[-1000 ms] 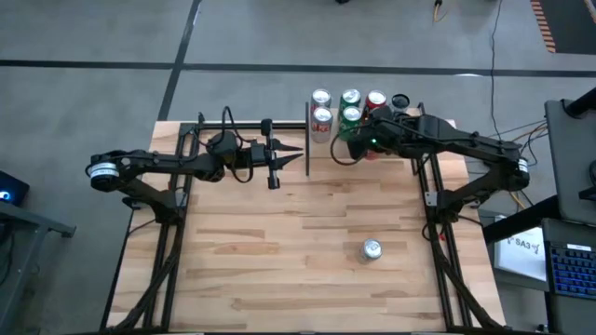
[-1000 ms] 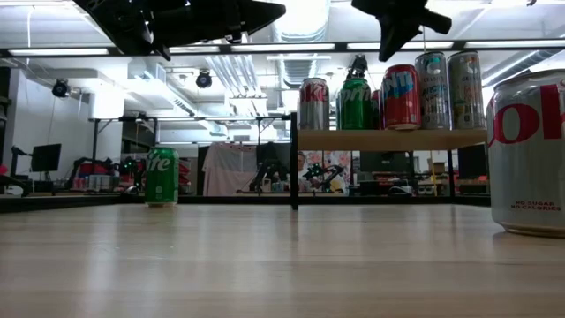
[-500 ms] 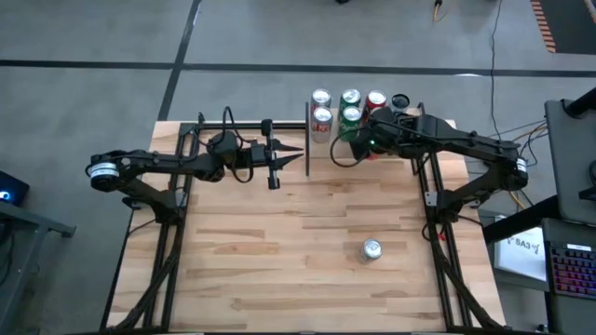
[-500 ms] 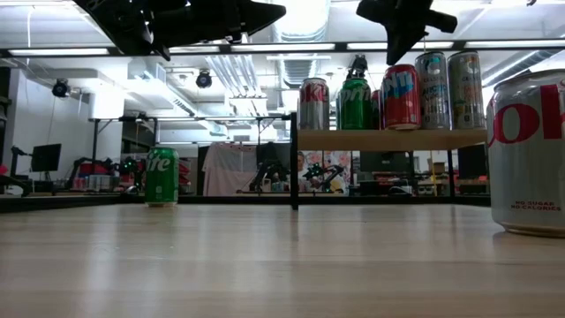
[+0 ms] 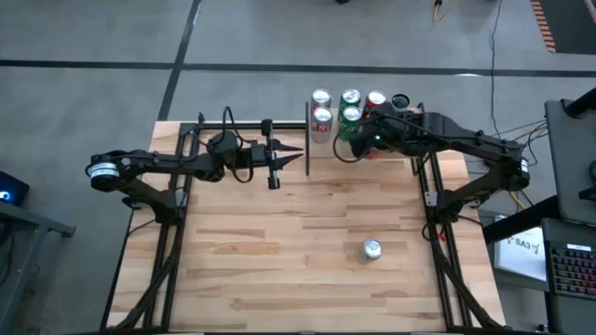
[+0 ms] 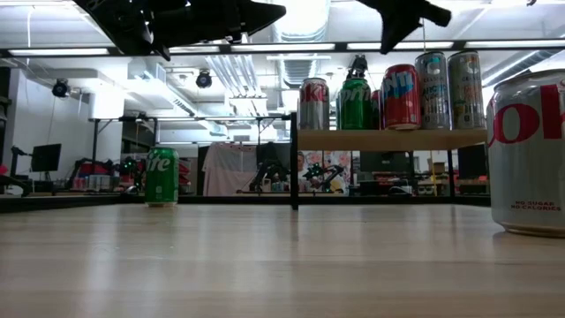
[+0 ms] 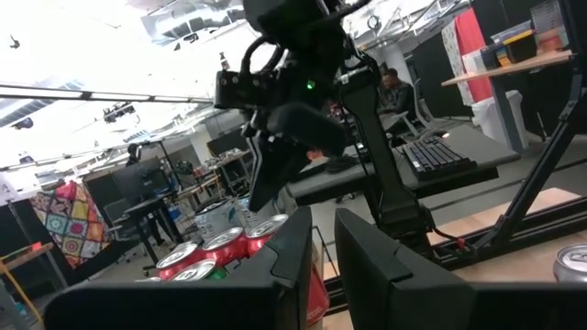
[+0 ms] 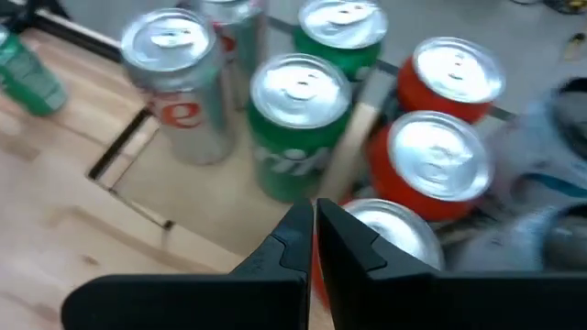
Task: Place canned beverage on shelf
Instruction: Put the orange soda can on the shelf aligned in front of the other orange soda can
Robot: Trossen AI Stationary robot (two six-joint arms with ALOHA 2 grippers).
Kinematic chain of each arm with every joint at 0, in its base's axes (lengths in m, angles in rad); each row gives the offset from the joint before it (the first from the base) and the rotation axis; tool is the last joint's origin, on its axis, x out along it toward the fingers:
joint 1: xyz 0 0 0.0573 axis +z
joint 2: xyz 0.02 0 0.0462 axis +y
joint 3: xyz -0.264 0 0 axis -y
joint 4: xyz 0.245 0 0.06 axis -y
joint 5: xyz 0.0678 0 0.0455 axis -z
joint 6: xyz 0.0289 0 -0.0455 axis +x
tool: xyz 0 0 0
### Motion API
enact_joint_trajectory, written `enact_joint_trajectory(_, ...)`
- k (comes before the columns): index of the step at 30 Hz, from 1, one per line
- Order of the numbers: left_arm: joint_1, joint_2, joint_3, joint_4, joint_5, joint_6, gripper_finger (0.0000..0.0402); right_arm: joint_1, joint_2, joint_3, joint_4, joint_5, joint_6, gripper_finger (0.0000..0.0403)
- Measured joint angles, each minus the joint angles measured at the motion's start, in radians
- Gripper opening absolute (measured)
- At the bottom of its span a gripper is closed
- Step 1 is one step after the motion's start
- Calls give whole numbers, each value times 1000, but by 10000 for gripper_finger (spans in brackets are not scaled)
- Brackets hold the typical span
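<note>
The shelf (image 6: 388, 139), a light wood board on thin black posts, stands at the table's far edge and carries several upright cans: silver (image 8: 174, 78), green (image 8: 293, 119) and red (image 8: 436, 160). My right gripper (image 8: 312, 234) is shut and empty. It hovers above the shelf's cans (image 5: 346, 152), near the top of the low view (image 6: 388, 22). My left gripper (image 5: 300, 154) is shut and empty, and is held level in the air left of the shelf. A silver cola can (image 5: 372, 249) stands upright on the table at the near right. A green can (image 6: 161, 177) stands on the table left of the shelf.
The shelf's black post (image 5: 307, 140) stands just right of my left gripper's tip. The silver cola can looms close in the low view (image 6: 530, 150). Bare butcher-block tabletop (image 5: 261, 251) lies across the middle and near left. Black frame rails run along both table sides.
My right gripper has stayed above the cans on the shelf, still shut and empty. The cans have stayed in place.
</note>
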Motion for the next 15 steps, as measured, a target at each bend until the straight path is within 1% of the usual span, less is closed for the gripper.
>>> enact_joint_trajectory(5,0,0,0,0,0,0,36,1,45,-1,42,-50,-20,9)
enact_joint_trajectory(10,0,0,0,-6,0,0,36,1,94,-1,39,-52,-19,9)
enact_joint_trajectory(15,0,0,0,-13,0,3,36,1,107,-1,37,-52,-17,9)
